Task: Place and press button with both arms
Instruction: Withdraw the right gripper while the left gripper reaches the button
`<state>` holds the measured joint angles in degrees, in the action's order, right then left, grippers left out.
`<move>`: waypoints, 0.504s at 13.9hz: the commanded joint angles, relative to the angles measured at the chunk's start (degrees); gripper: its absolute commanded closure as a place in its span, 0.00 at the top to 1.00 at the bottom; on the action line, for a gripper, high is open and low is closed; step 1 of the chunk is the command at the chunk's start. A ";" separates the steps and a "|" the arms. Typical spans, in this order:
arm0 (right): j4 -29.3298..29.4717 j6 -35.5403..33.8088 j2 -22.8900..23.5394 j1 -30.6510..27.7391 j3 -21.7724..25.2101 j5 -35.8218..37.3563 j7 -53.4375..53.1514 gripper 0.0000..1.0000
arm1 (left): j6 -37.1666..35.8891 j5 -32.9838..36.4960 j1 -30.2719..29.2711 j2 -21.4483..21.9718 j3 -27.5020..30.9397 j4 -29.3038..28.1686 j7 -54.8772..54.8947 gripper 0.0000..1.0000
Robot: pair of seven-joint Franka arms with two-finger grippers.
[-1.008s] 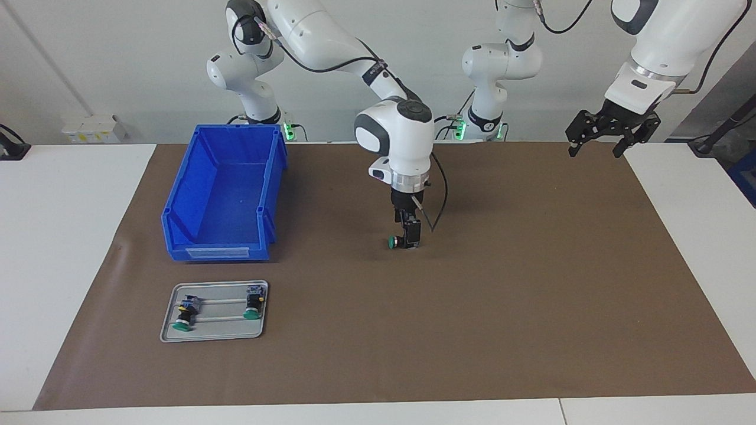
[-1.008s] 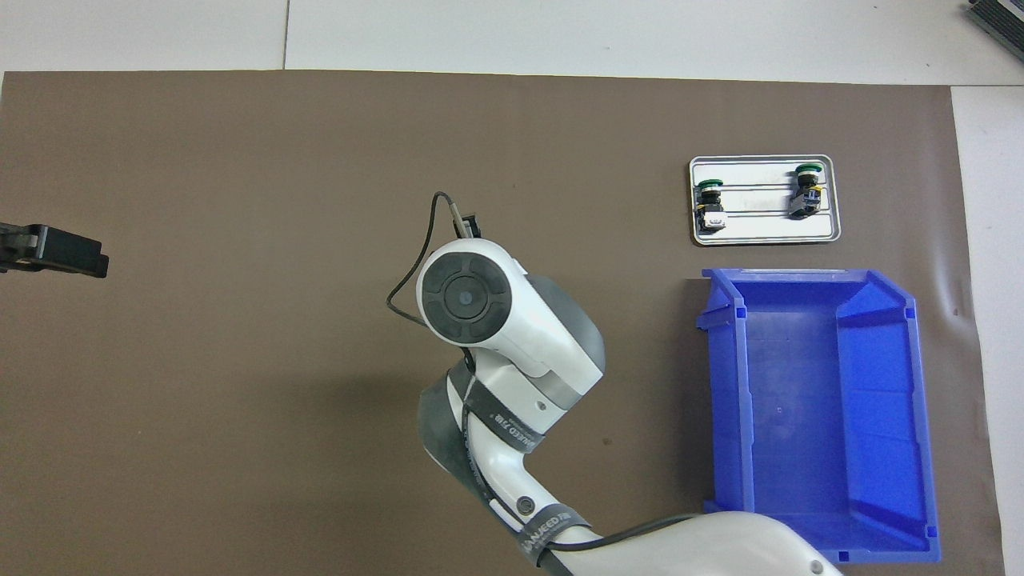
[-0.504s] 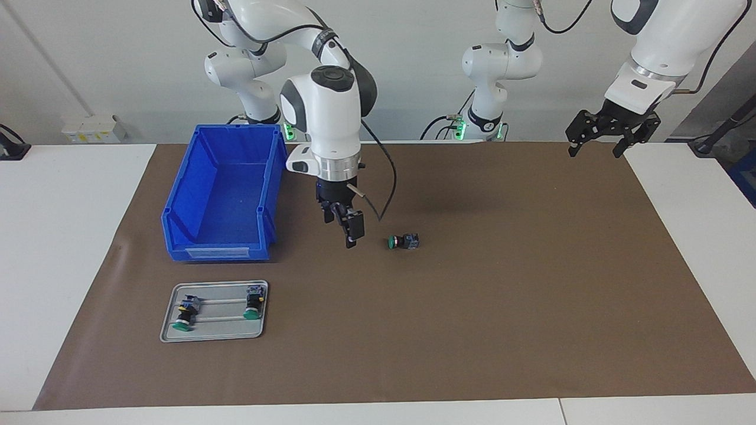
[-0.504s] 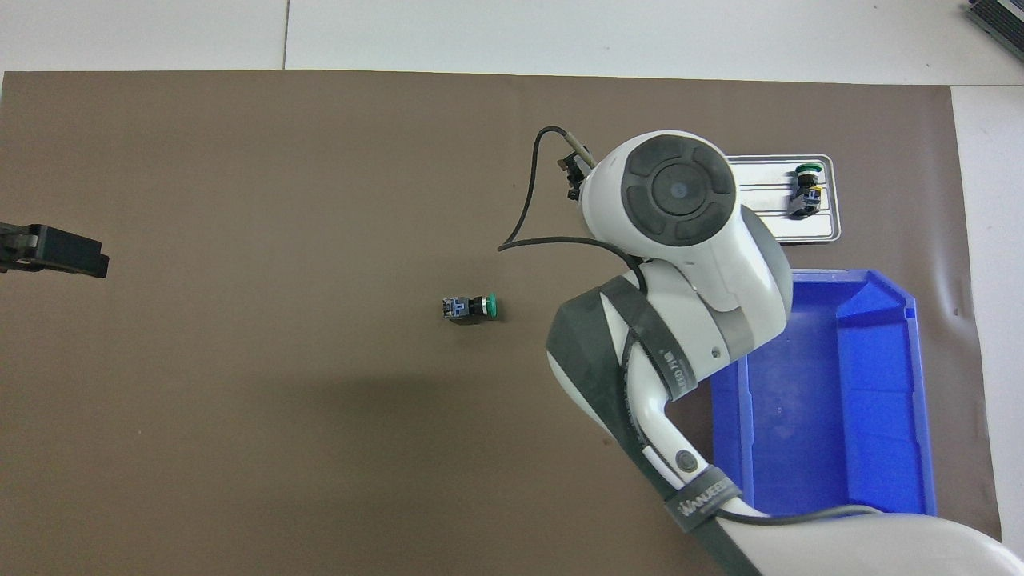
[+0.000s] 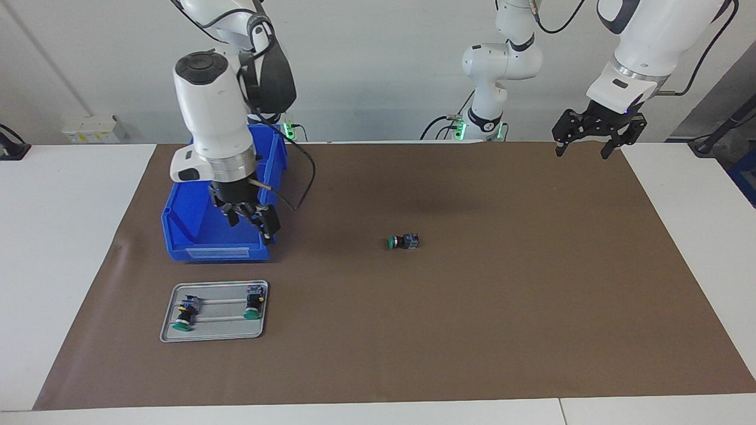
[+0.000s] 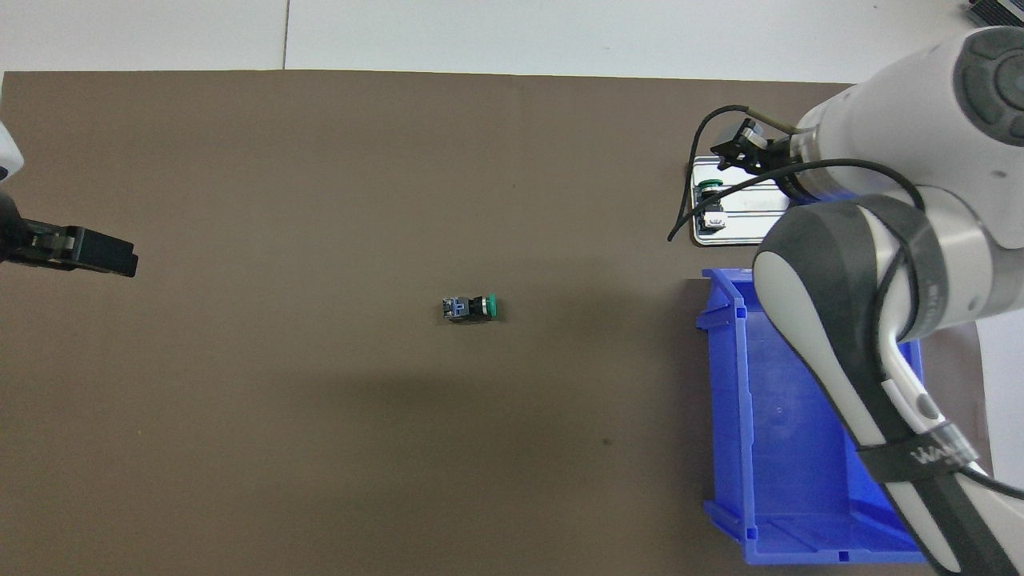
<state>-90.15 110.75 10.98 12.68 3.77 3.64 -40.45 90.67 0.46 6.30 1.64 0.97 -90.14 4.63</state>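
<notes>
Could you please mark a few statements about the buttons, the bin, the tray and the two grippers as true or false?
1. The button lies on its side on the brown mat, free of both grippers. True.
2. The right gripper holds a button. False: it is empty and open, up in front of the blue bin.
3. Two more buttons lie on the metal tray. True.
4. The blue bin holds a button. False: no button shows in it.
5. The left gripper is pressing the lone button. False: it hangs over the mat's edge at the left arm's end of the table, well away from it.
</notes>
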 commanded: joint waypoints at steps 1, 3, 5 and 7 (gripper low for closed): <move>-1.17 -3.07 -3.41 -3.53 -0.78 -0.83 9.40 1.00 | 8.70 0.95 1.43 2.05 0.35 -4.77 2.22 0.94; -1.00 -6.84 -6.13 -5.29 -0.78 -0.83 13.45 1.00 | 10.57 0.51 3.27 2.75 0.26 -6.53 9.49 0.94; 0.05 -11.41 -8.33 -7.48 -0.35 -2.23 18.97 1.00 | 11.36 -0.36 4.59 2.31 0.08 -6.62 14.86 0.94; 0.41 -14.93 -10.61 -9.60 -0.17 -2.50 25.91 1.00 | 12.59 -2.29 6.52 1.61 0.08 -7.58 20.65 0.93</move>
<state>-89.61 98.52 2.84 5.44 3.81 2.77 -20.87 100.76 -0.35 10.79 1.76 0.50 -94.42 19.77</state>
